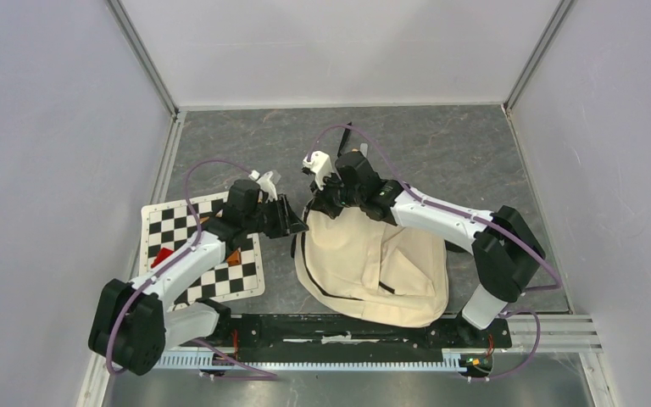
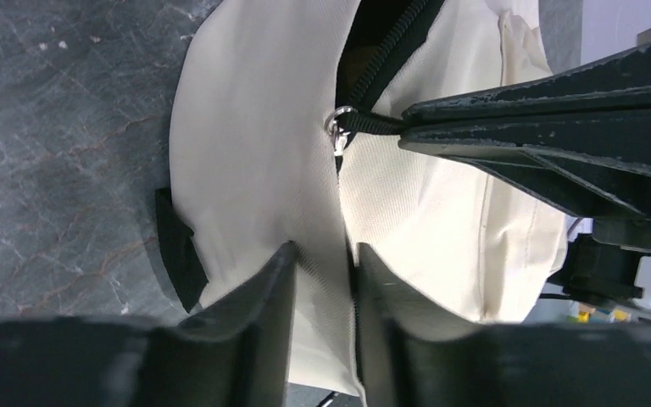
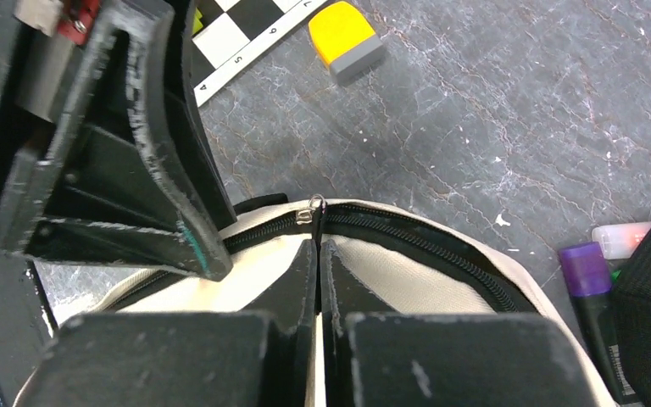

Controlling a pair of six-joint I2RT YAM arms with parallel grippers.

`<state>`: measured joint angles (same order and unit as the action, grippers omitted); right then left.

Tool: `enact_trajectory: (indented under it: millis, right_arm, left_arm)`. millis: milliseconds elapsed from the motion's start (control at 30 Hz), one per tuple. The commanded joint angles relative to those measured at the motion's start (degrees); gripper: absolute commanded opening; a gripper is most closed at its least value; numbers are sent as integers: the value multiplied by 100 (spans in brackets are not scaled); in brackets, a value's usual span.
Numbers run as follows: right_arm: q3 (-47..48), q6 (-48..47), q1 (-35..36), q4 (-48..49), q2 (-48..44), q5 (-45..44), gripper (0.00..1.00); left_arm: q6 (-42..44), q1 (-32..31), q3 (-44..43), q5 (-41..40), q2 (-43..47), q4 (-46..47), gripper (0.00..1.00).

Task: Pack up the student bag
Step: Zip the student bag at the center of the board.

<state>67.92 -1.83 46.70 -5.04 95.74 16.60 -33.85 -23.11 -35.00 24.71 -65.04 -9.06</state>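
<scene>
- The student bag lies flat by the tabletop's near edge, right of centre, with its zippered top toward the left.
- Right gripper: jaws together, pinching the zipper pull at that top.
- Left gripper, just left of the pull, straddles a fold of bag fabric; I cannot tell whether it grips.

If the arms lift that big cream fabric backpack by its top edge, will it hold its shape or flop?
Probably flop: the cream fabric backpack lies slumped and creased, and a fold bunches between the fingers of the left gripper. Likely light for its size, since it looks flat. Pulled by one edge, it may drag rather than rise whole.
</scene>
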Motion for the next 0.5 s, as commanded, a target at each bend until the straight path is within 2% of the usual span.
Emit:
enact_trajectory:
  millis: [0,100,200,467]
  right_arm:
    - [283,22,31,182,-41,-190,0]
    - [415,173,24,119,-119,-840,0]
    - [767,560,-48,-144,-54,-1306,0]
    - [1279,844,-311,-744,219,-1949,0]
  left_arm:
    - [-16,-42,77,254,-303,579,26]
    - [-147,-40,209,280,-378,769,3]
    - [-305,-35,353,180,-182,751,2]
    - [-623,-39,739,-302,887,-235,2]
